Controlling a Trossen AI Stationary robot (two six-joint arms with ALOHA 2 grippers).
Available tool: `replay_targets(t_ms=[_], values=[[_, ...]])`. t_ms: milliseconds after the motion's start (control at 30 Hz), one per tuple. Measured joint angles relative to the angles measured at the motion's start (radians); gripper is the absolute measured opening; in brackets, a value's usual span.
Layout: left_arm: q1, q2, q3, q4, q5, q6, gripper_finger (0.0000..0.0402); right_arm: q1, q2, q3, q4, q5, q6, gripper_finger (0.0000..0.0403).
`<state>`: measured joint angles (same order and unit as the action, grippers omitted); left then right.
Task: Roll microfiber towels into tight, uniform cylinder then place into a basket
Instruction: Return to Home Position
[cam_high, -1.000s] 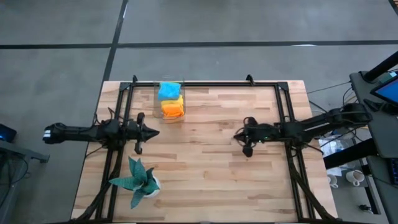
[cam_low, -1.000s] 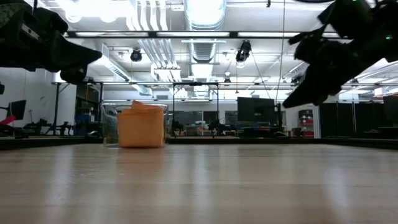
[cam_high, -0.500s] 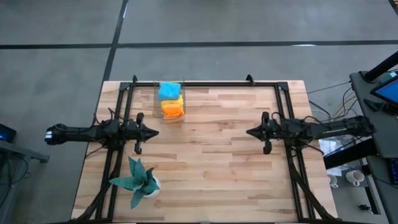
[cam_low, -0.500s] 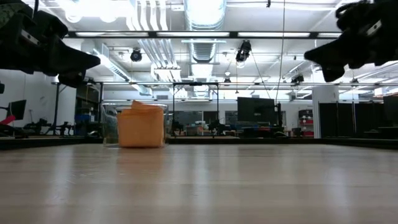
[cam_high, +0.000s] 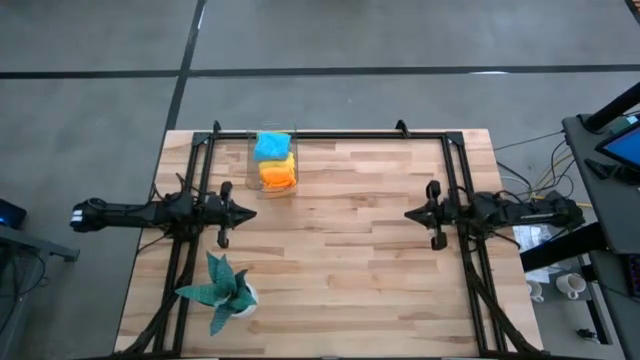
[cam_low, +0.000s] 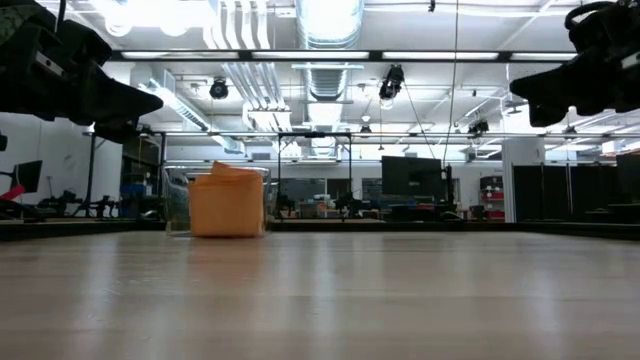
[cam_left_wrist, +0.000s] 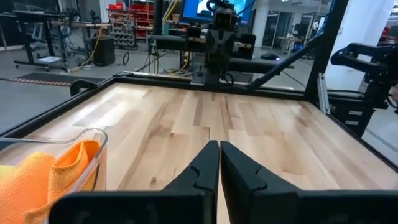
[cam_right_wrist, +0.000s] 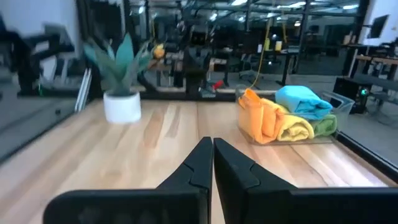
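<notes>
- High view: your left arm lies stretched out level over the left side of the pale wooden plank table (cam_high: 340, 285), with the left gripper (cam_high: 243, 212) pointing toward the middle. Your right arm mirrors it on the right side, right gripper (cam_high: 411, 213) pointing inward, the two well apart.
- The small clear thin-walled rectangular basket (cam_high: 252, 170) stands at the table's far edge, left of centre, just inside the black metal frame (cam_high: 340, 134). A soft bright blue towel (cam_high: 272, 146) and a rolled orange towel (cam_high: 277, 176) show in it. A dark teal spiky-leaved plant (cam_high: 218, 288) sits near the front left.
- Low view: both grippers hang high above the tabletop, and the basket rests far back on the wood, with orange cloth filling it.
- Left wrist view: your two dark fingers (cam_left_wrist: 202, 168) press together tip to tip with nothing between them. The basket's glossy wall is close by.
- Right wrist view: the fingers (cam_right_wrist: 196, 163) meet the same way, holding nothing. Across the table the basket also holds a plush yellow towel (cam_right_wrist: 297, 129) and a lime green towel (cam_right_wrist: 323, 124).
</notes>
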<state>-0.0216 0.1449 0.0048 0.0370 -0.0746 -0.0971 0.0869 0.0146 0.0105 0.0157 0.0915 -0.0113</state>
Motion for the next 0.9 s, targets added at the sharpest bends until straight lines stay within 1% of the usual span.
replay_targets(t_ms=[167, 433, 600, 900], values=[[0.0, 0.005, 0.0, -0.002, -0.004, 0.0, 0.0, 0.0, 0.043, 0.0, -0.003, -0.013, -0.076, 0.0009], [0.0, 0.006, 0.0, -0.001, -0.003, 0.0, 0.0, 0.0, 0.093, 0.0, -0.003, -0.013, -0.075, 0.0009], [0.0, 0.004, 0.0, -0.001, -0.003, 0.0, 0.0, 0.0, 0.113, 0.0, -0.003, -0.013, -0.038, 0.0009], [0.0, 0.003, 0.0, -0.001, -0.003, 0.0, 0.0, 0.0, 0.113, 0.0, -0.003, -0.013, -0.016, 0.0009]])
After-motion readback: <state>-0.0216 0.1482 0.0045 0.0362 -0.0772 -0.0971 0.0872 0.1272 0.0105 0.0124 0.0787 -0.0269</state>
